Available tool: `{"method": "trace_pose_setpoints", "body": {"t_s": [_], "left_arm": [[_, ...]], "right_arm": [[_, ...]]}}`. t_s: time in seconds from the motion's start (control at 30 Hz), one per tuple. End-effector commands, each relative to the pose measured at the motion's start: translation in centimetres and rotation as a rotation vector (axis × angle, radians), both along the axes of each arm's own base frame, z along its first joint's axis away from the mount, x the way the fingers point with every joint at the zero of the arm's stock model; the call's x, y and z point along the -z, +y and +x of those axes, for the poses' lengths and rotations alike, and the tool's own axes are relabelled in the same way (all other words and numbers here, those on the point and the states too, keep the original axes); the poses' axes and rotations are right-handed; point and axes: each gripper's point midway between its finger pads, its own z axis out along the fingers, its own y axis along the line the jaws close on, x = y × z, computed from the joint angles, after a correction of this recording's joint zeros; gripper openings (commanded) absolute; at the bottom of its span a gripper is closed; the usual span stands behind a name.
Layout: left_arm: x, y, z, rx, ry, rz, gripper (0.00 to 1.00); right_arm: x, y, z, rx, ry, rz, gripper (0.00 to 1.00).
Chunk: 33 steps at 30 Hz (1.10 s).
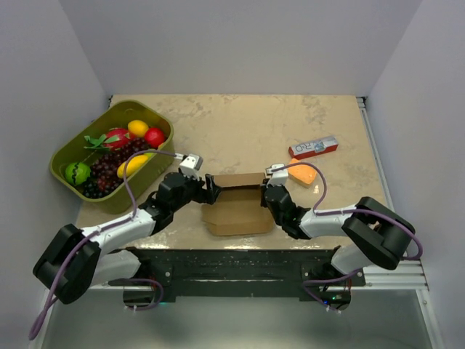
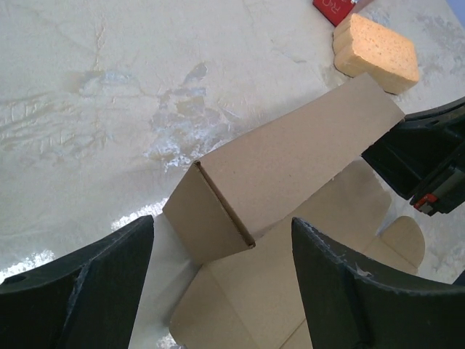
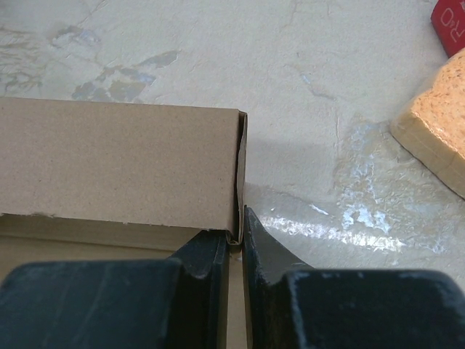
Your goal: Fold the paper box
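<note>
Pinching unprinted paper box [image 3: 116, 160]: right gripper [image 3: 237, 243].

No whole word can be read anywhere. The narrow red-and-white carton [image 1: 313, 148] on the surface bears printed characters, too small in the top view and cut off at the edge in both wrist views.

Half-folded paper box [image 1: 236, 207] of plain brown cardboard.
One long panel stands folded up along its far side; the base and rounded tabs lie flat on the table [image 1: 240, 123], near its front middle.
</note>
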Motion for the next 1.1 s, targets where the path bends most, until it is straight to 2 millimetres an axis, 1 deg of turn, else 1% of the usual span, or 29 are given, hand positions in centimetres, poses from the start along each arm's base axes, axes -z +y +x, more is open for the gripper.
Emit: {"method": "trace_pose_setpoints", "body": {"t_s": [0.0, 0.1, 0.17, 0.33, 0.37, 0.43, 0.6, 0.63, 0.7, 0.73, 0.8, 0.83, 0.9, 0.93, 1.0, 1.03, 1.07], "left_arm": [[-1.8, -0.8, 0.9, -0.007, -0.050, -0.095, 0.79], [-1.8, -0.6, 1.0, -0.021, -0.050, -0.113, 0.79], [-2.3, -0.5, 1.1, -0.033, -0.059, -0.139, 0.79], [-2.7, 0.3, 1.5, -0.073, -0.058, -0.174, 0.80], [-2.2, 0.5, 1.6, -0.082, -0.044, -0.171, 0.80], [-1.9, 0.5, 1.8, -0.080, -0.036, -0.172, 0.79], [-1.3, 0.1, 2.0, -0.070, -0.020, -0.192, 0.74], [-1.2, 0.0, 2.0, -0.066, -0.019, -0.192, 0.70], [-0.5, -0.1, 1.7, -0.056, -0.006, -0.186, 0.65], [-0.5, -0.1, 1.6, -0.052, -0.009, -0.193, 0.60], [0.3, -0.1, 1.1, -0.040, 0.007, -0.196, 0.56], [0.1, -0.2, 1.0, -0.034, -0.002, -0.206, 0.51], [1.0, -0.2, 0.6, -0.025, 0.017, -0.205, 0.47], [0.9, -0.3, 0.7, -0.022, 0.013, -0.210, 0.44], [1.6, -0.6, 0.4, -0.008, 0.034, -0.210, 0.41], [1.5, -0.6, 0.5, -0.007, 0.029, -0.213, 0.39], [1.8, -0.7, 0.4, -0.005, 0.040, -0.212, 0.38]], "right_arm": [[1.8, 0.1, -1.1, -0.052, 0.051, -0.051, 0.00], [1.9, 0.2, -1.1, -0.056, 0.052, -0.055, 0.00], [2.0, 0.2, -1.1, -0.059, 0.053, -0.059, 0.00], [2.1, 0.2, -1.2, -0.059, 0.056, -0.064, 0.00], [2.1, 0.3, -1.2, -0.060, 0.055, -0.063, 0.00], [2.1, 0.4, -1.2, -0.063, 0.056, -0.062, 0.00], [2.2, 0.3, -1.3, -0.062, 0.056, -0.064, 0.00], [2.1, 0.3, -1.2, -0.061, 0.054, -0.064, 0.00], [2.1, 0.2, -1.2, -0.053, 0.055, -0.067, 0.00], [2.1, 0.3, -1.2, -0.050, 0.055, -0.065, 0.00], [2.2, 0.1, -1.1, -0.038, 0.057, -0.069, 0.00], [2.2, 0.1, -1.0, -0.033, 0.057, -0.069, 0.00], [2.6, 0.0, -1.1, -0.021, 0.070, -0.076, 0.00], [2.5, -0.1, -0.8, -0.002, 0.067, -0.082, 0.00], [3.0, -0.6, -0.9, 0.032, 0.086, -0.099, 0.00], [2.7, -0.9, -0.6, 0.068, 0.076, -0.101, 0.00], [2.9, -1.2, -0.5, 0.093, 0.078, -0.107, 0.00]]}}
